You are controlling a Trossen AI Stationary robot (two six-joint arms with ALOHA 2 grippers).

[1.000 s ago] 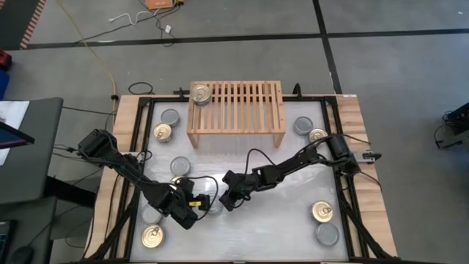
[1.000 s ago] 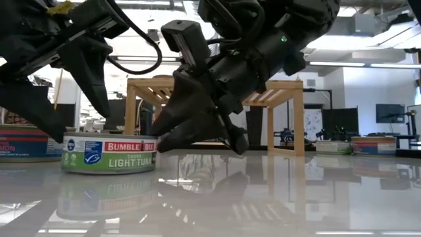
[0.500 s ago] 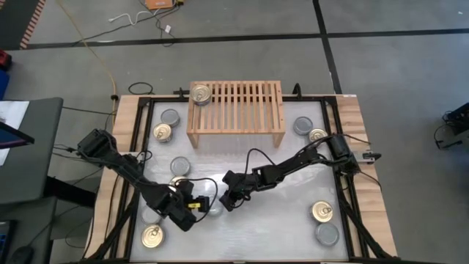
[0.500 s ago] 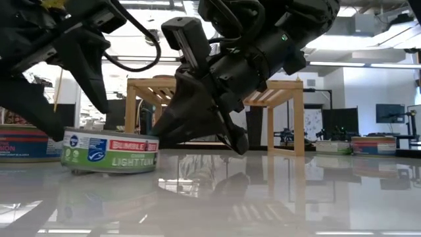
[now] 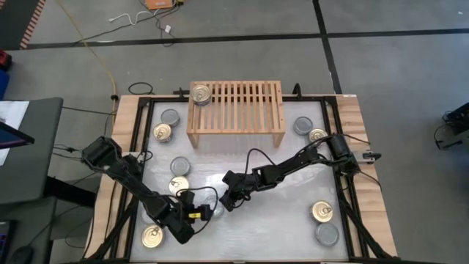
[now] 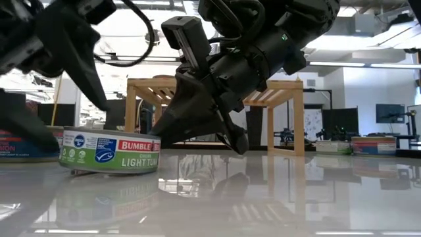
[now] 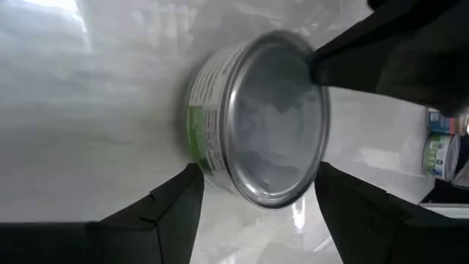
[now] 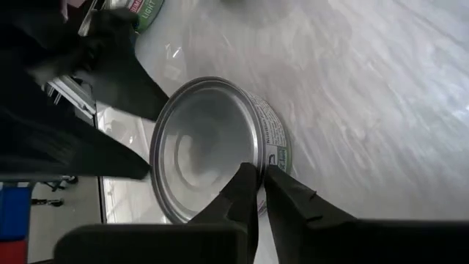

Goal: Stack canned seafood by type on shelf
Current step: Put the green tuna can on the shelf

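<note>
A tuna can [image 5: 210,207] with a plain silver-grey top [image 7: 278,132] and a green label [image 6: 112,153] lies slightly tilted on the white table, near its front middle. My right gripper [image 8: 256,174] comes from the right and is shut on its rim. My left gripper [image 7: 258,183] is open, one finger on either side of the can; I cannot tell whether they touch it. The light-wood shelf [image 5: 236,108] stands at the far edge with one gold-topped can [image 5: 200,94] on its left end. My right gripper pinches the can's rim [image 8: 258,163] between its two fingertips, one on the top face and one on the outer wall. The fingers slant down from the table's right side. The can sits slightly tilted, its bottom edge [image 6: 112,172] on the table.
Loose cans lie around: silver [image 5: 170,116] and gold [image 5: 163,132] at far left, gold [image 5: 178,185] and gold [image 5: 152,236] near my left arm, silver [image 5: 303,125] and gold [image 5: 317,136] at far right, gold [image 5: 322,212] and silver [image 5: 327,234] at near right.
My left gripper has moved toward the table's near edge and sunk a little, rolling as it went, and now stands around the can. The can has gone from lying flat to slightly tilted and has turned a little. My right arm has kept still.
</note>
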